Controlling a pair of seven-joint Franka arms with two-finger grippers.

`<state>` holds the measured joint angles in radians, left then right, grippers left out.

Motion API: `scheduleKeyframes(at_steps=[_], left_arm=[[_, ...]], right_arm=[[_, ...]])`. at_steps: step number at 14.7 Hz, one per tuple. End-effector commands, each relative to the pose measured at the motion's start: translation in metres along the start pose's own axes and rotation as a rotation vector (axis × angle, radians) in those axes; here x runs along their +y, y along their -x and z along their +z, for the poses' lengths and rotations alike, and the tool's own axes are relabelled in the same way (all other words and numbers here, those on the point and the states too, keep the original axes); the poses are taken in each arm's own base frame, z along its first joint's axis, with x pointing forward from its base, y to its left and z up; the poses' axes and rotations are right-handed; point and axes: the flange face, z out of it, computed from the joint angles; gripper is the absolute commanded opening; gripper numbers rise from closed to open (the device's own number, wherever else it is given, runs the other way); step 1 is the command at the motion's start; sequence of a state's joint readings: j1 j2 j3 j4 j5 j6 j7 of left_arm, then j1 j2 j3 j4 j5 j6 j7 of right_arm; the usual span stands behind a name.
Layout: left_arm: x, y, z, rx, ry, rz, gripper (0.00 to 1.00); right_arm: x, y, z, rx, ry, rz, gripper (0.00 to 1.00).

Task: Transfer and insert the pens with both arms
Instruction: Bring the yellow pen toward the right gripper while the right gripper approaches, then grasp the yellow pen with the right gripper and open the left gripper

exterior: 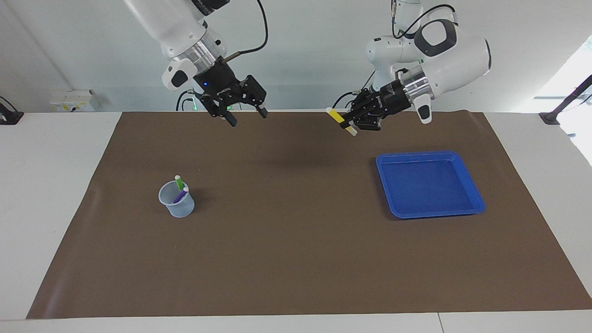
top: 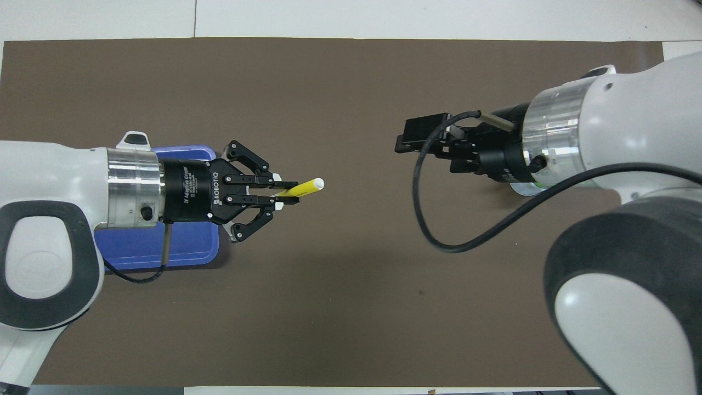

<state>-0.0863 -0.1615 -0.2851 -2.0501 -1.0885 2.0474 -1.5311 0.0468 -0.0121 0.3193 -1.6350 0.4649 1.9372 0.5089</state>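
Your brown mat (exterior: 296,259) covers the table. On it, the blue tray (exterior: 469,187) sits toward the left arm's end, the clear cup (exterior: 178,206) toward the right arm's, holding the green pen (exterior: 179,183) and purple pen (exterior: 180,195). Your left gripper (exterior: 355,124) clamps the yellow pen (exterior: 336,115) above the mat, beside the tray. Your right gripper (exterior: 246,116) hangs spread wide, carrying nothing.

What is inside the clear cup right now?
In the facing view the clear cup holds the green pen and the purple pen, leaning, whitish ends up. Overhead, the right arm covers the cup almost entirely.
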Motion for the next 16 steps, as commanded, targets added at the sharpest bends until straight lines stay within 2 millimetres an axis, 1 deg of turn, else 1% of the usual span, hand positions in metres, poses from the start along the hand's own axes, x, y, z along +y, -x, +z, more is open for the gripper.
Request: scheduleKeyframes(at_steps=[1,3,7,9,11,14,16], left_arm=[[-0.023,-0.003,0.007,-0.048,0.071,-0.075,0.00],[-0.028,-0.004,0.010,-0.081,0.092,-0.104,0.00],[-0.028,-0.004,0.010,-0.095,0.098,-0.117,0.00],[-0.029,-0.004,0.009,-0.096,0.099,-0.120,0.00],[-0.028,-0.004,0.009,-0.098,0.106,-0.121,0.00],[-0.029,-0.003,0.010,-0.103,0.105,-0.130,0.00],[-0.028,-0.003,0.010,-0.102,0.117,-0.133,0.00]], right_arm=[[-0.032,0.020,0.023,-0.003,-0.050,0.039,1.00],[-0.046,0.034,0.038,-0.026,-0.043,0.012,1.00],[-0.060,0.055,0.053,-0.031,0.000,-0.056,0.99],[-0.058,0.052,0.058,-0.023,0.018,-0.083,0.98],[-0.058,0.050,0.059,-0.006,0.015,-0.104,0.95],[-0.063,0.049,0.062,0.016,0.005,-0.132,0.89],[-0.064,0.050,0.061,0.019,0.006,-0.137,0.88]])
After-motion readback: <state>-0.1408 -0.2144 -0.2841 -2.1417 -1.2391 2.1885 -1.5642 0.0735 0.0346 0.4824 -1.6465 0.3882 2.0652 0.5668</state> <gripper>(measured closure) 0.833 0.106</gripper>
